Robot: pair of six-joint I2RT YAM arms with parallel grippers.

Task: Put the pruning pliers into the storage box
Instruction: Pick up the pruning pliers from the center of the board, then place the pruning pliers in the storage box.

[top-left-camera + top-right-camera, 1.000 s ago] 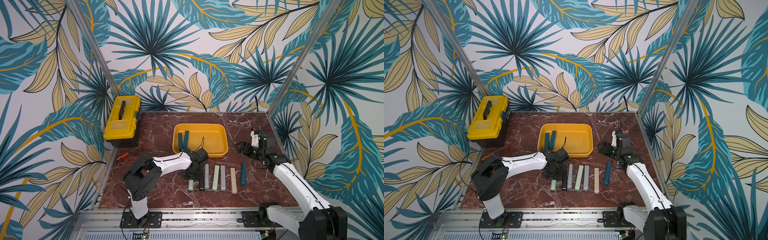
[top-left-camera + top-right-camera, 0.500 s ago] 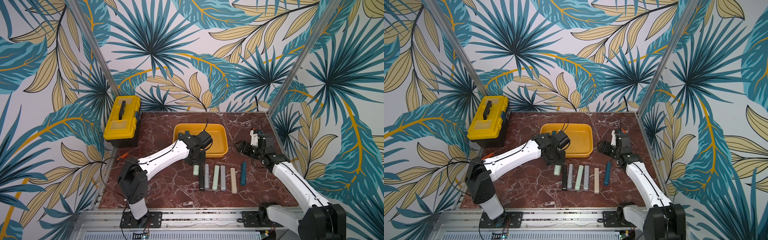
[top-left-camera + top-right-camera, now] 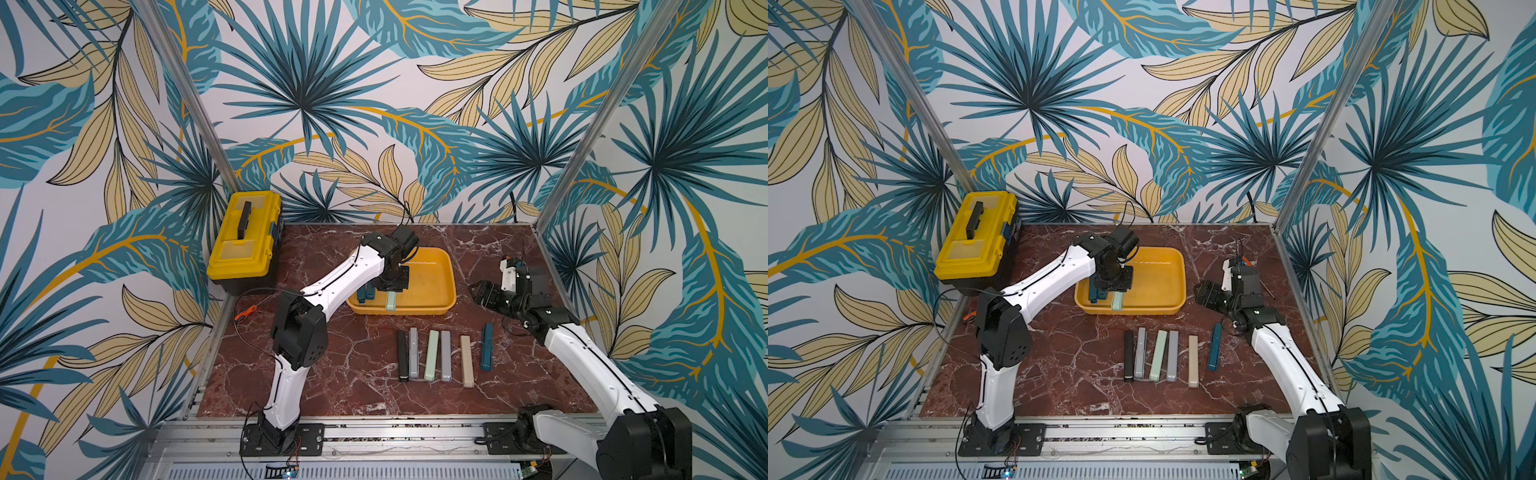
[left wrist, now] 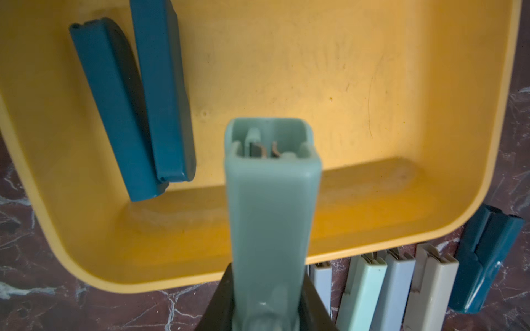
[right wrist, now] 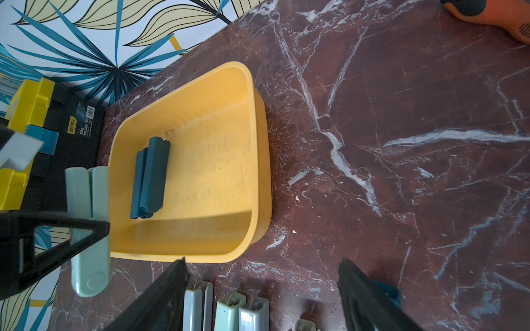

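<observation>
Yellow lidded toolbox [image 3: 245, 245], black handle: table's back left corner. Small orange-handled tool [image 3: 246, 311]: left edge, near toolbox. Table [image 3: 357, 386]: red-brown marble.

Nine pruning pliers [image 3: 432, 355] (three teal, two mint, two grey, black, beige), one storage box [image 3: 432, 309], one toolbox [image 3: 245, 245], two orange-handled tools [image 3: 246, 311].

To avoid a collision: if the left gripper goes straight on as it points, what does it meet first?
Likely the storage box floor: the mint green pliers held in the left gripper point down at it, beside two teal pliers.
</observation>
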